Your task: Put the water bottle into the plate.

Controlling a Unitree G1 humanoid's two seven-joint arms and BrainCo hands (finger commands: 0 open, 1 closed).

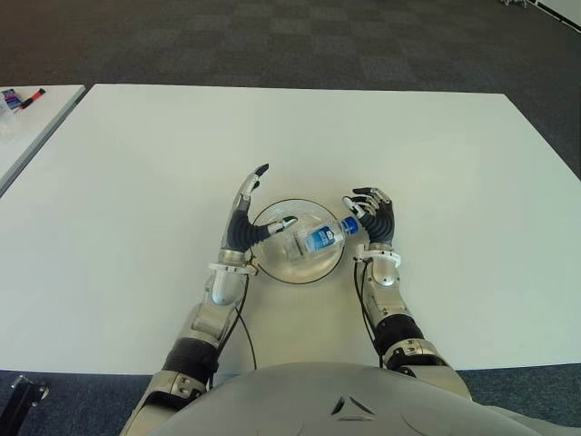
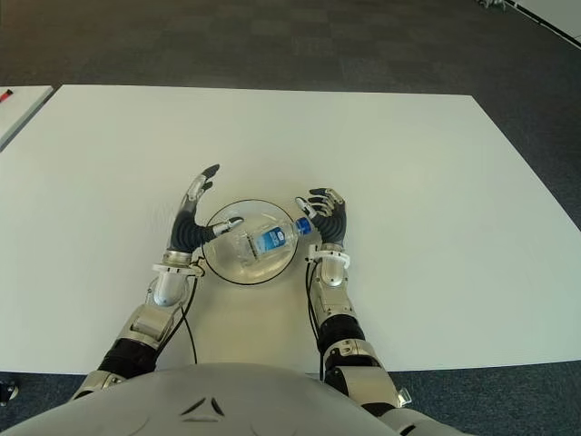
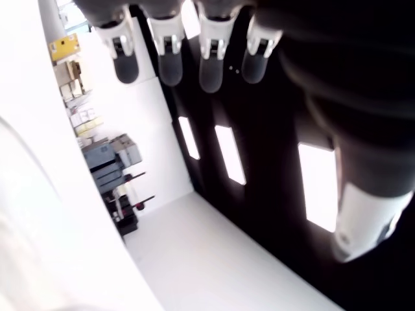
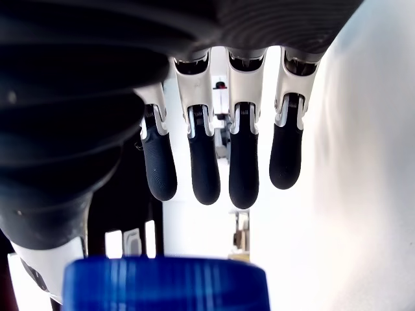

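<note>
One clear water bottle [image 1: 313, 238], blue-labelled, lies in your plate [image 1: 272, 270]. Its blue cap points toward the right hand [image 1: 375, 218]. Both that and the left hand [image 1: 243, 220] are open-fingered, holding nothing.

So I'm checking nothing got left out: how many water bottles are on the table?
1. The water bottle lies on its side in the plate, between the open left hand and the open right hand, its blue cap toward the right hand.
</note>
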